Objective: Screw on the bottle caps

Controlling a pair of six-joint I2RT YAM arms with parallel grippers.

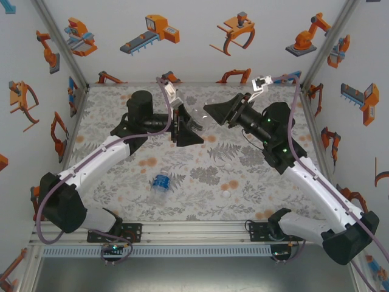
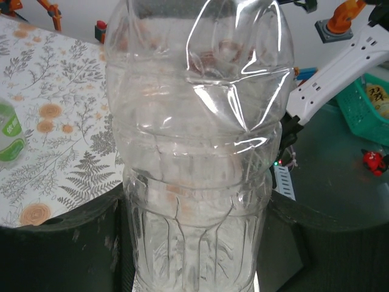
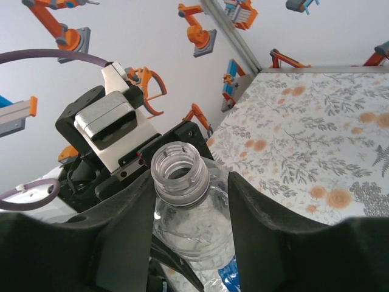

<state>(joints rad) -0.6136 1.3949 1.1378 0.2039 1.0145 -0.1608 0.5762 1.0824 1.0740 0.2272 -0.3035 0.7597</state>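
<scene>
The left gripper [image 1: 189,125] pinches the colourless bottle [image 2: 194,152] by its ribbed body, which is creased in the squeeze. The bottle is held off the table, its long axis running towards 2 o'clock in the top view. The bare threaded neck [image 3: 179,173] points straight into the right gripper [image 1: 214,112]. That gripper's fingers [image 3: 121,231] flank the neck, and I cannot tell whether they press. I see no cap there. A loose white cap [image 1: 226,194] lies at 6 o'clock from the right gripper, nearer that arm, with open table around it. The blue-label bottle [image 1: 161,182] lies at 7 o'clock.
</scene>
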